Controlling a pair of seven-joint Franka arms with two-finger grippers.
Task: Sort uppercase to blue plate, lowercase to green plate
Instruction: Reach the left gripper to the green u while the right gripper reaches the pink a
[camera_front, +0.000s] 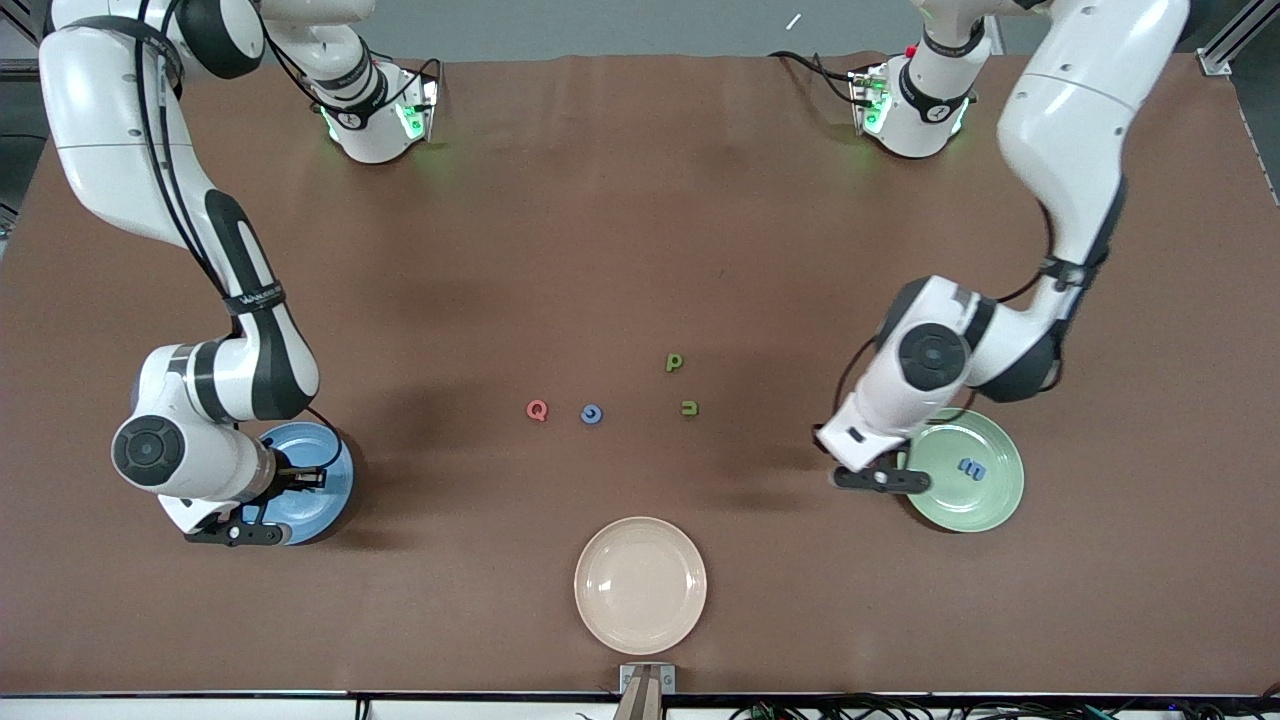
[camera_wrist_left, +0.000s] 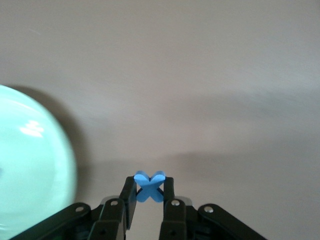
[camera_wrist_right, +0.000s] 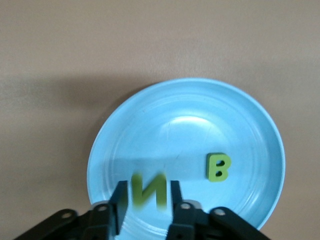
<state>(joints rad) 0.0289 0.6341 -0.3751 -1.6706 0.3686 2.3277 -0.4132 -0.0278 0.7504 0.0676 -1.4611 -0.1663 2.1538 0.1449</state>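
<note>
Both grippers sit at their plates, partly hiding them.
The left gripper (camera_wrist_left: 149, 192), clamped on the blue x (camera_wrist_left: 149, 185), hangs by the green plate (camera_front: 985, 500)'s edge; the right gripper (camera_wrist_right: 148, 196), fingers apart around the blurred green N (camera_wrist_right: 149, 190), covers much of the blue plate (camera_front: 335, 480).

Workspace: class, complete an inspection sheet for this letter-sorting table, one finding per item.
Surface: brown table.
Job's things: blue plate holds green B; green plate holds blue m; red Q, blue G, green p, green u lie mid-table.
Clutter: beige plate, nearest the front camera.
End effectors: left end effector shut on blue x, over the table beside the green plate; right end effector open, green N between its fingers, over the blue plate.
Cables: black cable along the right arm.
Surroundings: metal frame near the left arm's base.
</note>
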